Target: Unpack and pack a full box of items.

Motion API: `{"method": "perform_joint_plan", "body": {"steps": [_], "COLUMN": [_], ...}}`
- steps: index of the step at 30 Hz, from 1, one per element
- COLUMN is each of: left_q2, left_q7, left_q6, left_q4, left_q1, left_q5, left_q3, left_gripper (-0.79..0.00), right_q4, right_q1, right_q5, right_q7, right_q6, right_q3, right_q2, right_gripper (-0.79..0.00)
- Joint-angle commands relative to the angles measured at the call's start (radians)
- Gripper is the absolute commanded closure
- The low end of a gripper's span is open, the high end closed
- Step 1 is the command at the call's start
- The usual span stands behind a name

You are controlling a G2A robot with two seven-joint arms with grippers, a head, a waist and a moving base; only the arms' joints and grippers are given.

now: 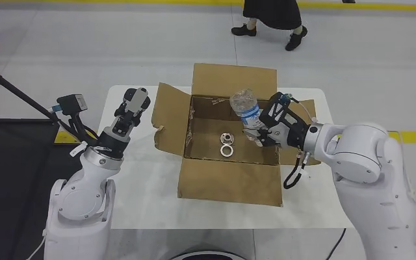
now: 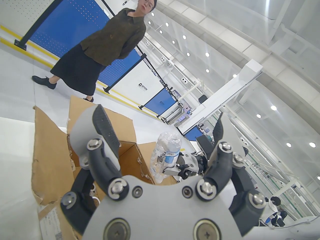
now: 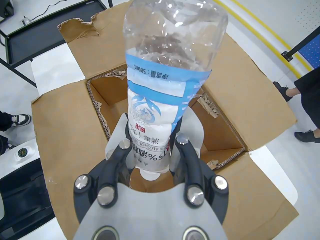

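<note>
Right, my right gripper [image 3: 152, 138] pinches the bottle [image 3: 172, 51] low on its label, near the neck, over the open box [image 3: 70, 126]. Looks empty & crinkled: prob. light, thin-walled, slick; label band grips best, gently. Left gripper [image 2: 160, 118] spread wide beside the box.

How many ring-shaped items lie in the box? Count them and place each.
2. The farther ring lies on the box floor near its middle; the nearer ring lies close beside it, toward the robot. The bottle in the right gripper may hide others.
</note>
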Motion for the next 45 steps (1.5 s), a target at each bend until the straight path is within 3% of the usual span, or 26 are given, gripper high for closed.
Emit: {"method": "perform_joint_plan", "body": {"steps": [1,8,13,23,29,37,45], "left_q2": [0.0,0.0,0.0,0.0,0.0,0.0,0.0], "left_q7": [0.0,0.0,0.0,0.0,0.0,0.0,0.0], "left_q6": [0.0,0.0,0.0,0.0,0.0,0.0,0.0], "left_q4": [0.0,0.0,0.0,0.0,0.0,0.0,0.0], "left_q1": [0.0,0.0,0.0,0.0,0.0,0.0,0.0], "left_q5": [0.0,0.0,0.0,0.0,0.0,0.0,0.0], "left_q3": [0.0,0.0,0.0,0.0,0.0,0.0,0.0], "left_gripper": [-0.785,-0.785,-0.785,-0.785,-0.785,-0.785,-0.785], "right_q4": [0.0,-0.007,-0.035,-0.149,-0.14,0.058,0.409], "right_q1": [0.0,-0.019,-0.067,-0.226,-0.317,-0.321,-0.185], "right_q5": [0.0,-0.015,-0.016,0.035,0.089,0.183,0.273], "right_q7": [0.0,-0.041,-0.083,-0.075,-0.044,0.007,0.023], "right_q6": [0.0,0.026,0.065,0.118,0.134,0.121,0.071], "right_q3": [0.0,0.009,0.075,0.363,0.536,0.607,0.49], "right_q2": [0.0,0.002,0.012,0.046,0.062,0.081,0.092], "right_gripper": [0.0,0.0,0.0,0.0,0.0,0.0,0.0]}}
